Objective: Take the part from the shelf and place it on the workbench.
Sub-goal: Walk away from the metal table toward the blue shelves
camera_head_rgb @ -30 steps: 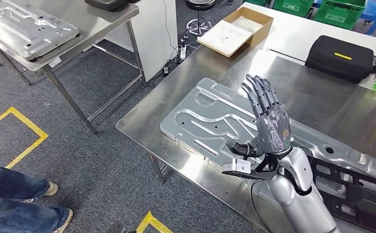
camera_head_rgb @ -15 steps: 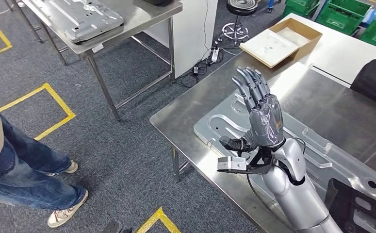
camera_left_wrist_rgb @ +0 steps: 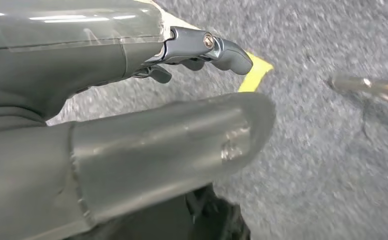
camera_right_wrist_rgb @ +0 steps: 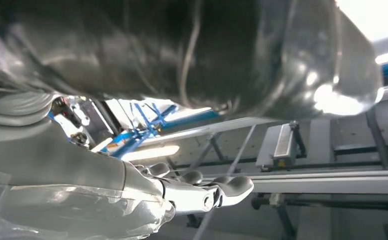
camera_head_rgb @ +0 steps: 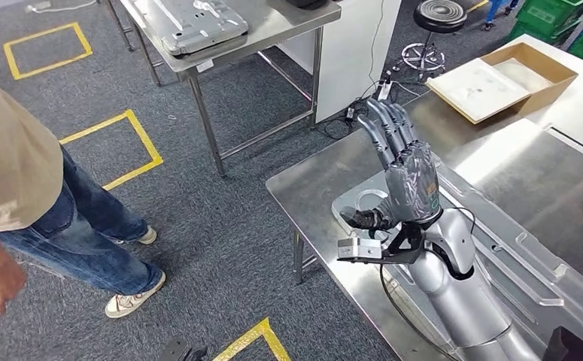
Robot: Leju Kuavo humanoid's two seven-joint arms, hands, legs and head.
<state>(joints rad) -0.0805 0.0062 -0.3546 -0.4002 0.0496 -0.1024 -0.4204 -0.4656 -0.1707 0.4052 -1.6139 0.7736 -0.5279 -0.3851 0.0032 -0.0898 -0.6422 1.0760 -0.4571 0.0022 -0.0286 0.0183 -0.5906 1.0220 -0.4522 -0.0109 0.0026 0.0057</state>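
My right robot hand [camera_head_rgb: 408,180] is raised with its fingers straight, spread slightly and holding nothing, over the far-left end of the part [camera_head_rgb: 499,248]. My left robot hand [camera_left_wrist_rgb: 131,125] hangs over the carpet, also empty. Over the last second my view has swung left: the person [camera_head_rgb: 40,188] and the far table [camera_head_rgb: 273,22] have come further in. I judge I am turning away, placement done. The part lies flat on the bench [camera_head_rgb: 311,195], its long axis running from far left to near right.
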